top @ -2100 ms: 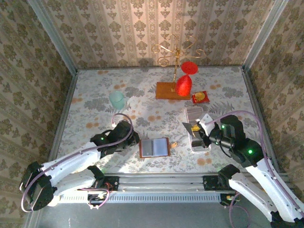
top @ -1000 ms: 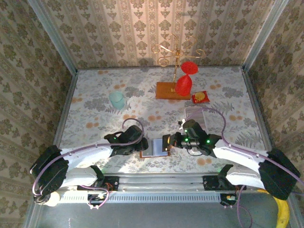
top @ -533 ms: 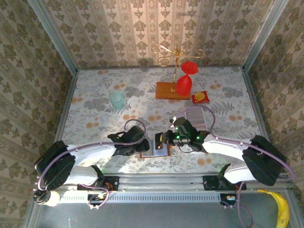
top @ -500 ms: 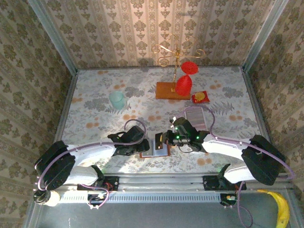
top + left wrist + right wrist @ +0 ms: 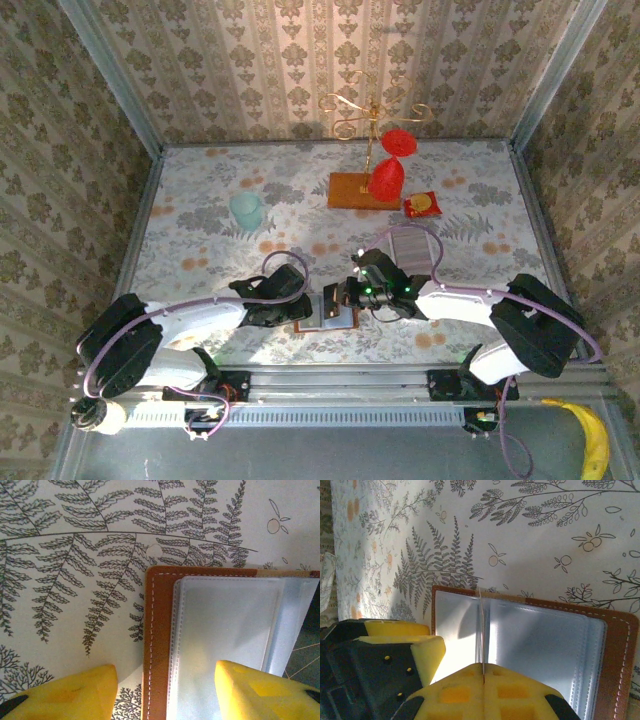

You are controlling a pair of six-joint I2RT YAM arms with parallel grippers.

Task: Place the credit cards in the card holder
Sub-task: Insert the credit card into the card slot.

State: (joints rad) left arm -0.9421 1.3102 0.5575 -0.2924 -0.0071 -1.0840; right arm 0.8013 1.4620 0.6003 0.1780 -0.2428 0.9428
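The card holder (image 5: 338, 318) lies open on the table, orange-brown leather (image 5: 157, 645) around grey pockets (image 5: 225, 625). My right gripper (image 5: 483, 667) is shut on one credit card (image 5: 481, 625), seen edge-on and standing upright over the fold between the grey pockets (image 5: 540, 640). In the top view that gripper (image 5: 345, 297) hovers above the holder's middle. My left gripper (image 5: 165, 700) is open and straddles the holder's left edge, with one yellow finger (image 5: 65, 695) over the tablecloth and the other over a pocket. Its finger (image 5: 395, 645) sits beside the holder's left page.
A pale ribbed rectangle (image 5: 410, 243) lies behind my right arm. Farther back stand a wooden stand base (image 5: 355, 190) with red pieces (image 5: 386, 180), a red-and-yellow packet (image 5: 421, 205) and a teal cup (image 5: 246, 209). Metal rails bound the table.
My right gripper has carried the card leftward from beyond the holder's right edge to over its middle. The left jaws have widened a little at the left edge.
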